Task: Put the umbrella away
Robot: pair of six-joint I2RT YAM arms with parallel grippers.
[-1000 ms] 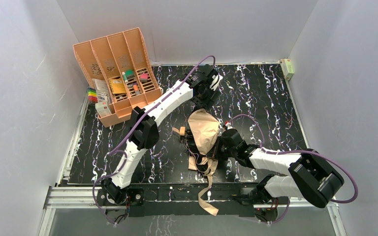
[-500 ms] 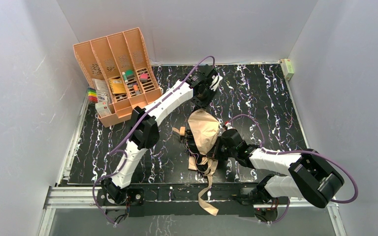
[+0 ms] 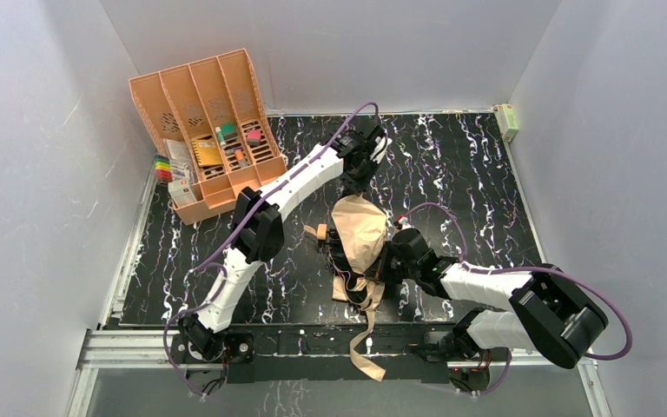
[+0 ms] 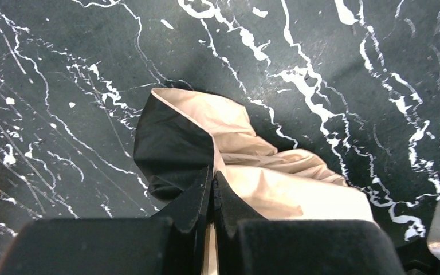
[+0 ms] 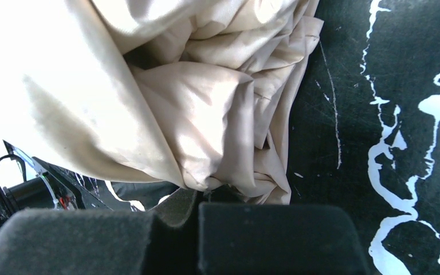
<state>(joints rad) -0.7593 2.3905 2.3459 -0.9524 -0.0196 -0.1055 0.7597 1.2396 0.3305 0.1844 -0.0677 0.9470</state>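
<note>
Where the left jaws clench, a fold of the umbrella (image 4: 275,177) is pinched between their tips. Its black lining lies to their left and its peach cloth to their right, spilling ahead onto the surface (image 4: 332,51). The right jaws are clenched too, biting into bunched cloth that billows ahead and to their left. From above, the umbrella (image 3: 360,230) lies half-collapsed between the two sets of jaws, touching both. Its strap (image 3: 368,343) trails off behind the right jaws and over the surface's near edge. An organizer (image 3: 200,113) stands well to the left of the left jaws.
</note>
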